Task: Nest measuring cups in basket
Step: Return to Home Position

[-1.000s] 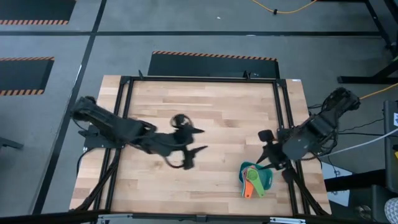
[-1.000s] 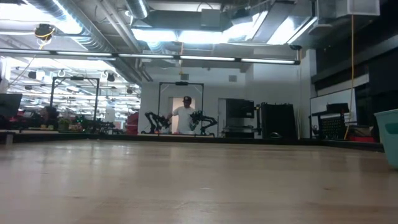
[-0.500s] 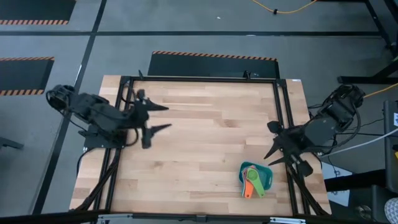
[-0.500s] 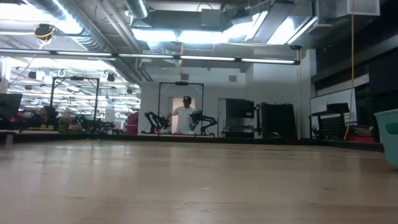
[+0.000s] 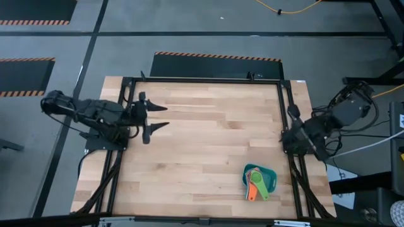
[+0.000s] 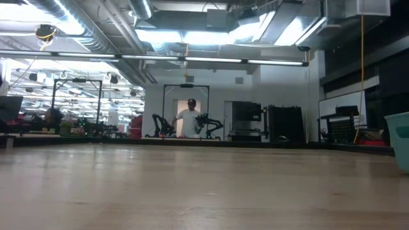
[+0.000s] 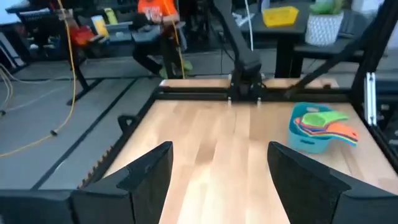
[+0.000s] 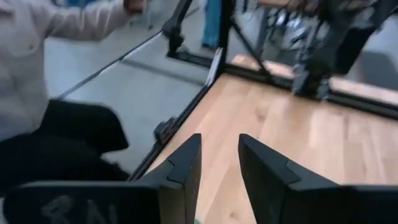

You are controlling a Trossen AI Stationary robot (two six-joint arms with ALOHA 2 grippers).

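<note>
The measuring cups [image 5: 255, 186] sit nested inside the basket [image 5: 272, 176], which stands near the right corner of the bench [image 5: 202, 151] on the edge that runs along the bottom of my overhead view. Their flat handles fan out over the basket's rim toward that same edge, so the stack's long axis runs roughly across the bench's depth.

My right gripper [image 8: 219, 140] is the nearer one. It hangs at the bench's right edge, about halfway along it, with the basket lying off toward the bottom edge, near but not touching. Its fingers are a little apart, with nothing between them.

My left gripper [image 5: 165, 116] is at the left edge, well apart from the basket, which lies diagonally across the bench from it. Its jaws are spread wide and empty.

I judge the job done. Tucking either arm home means moving away from the basket, so only the right arm needs care.
</note>
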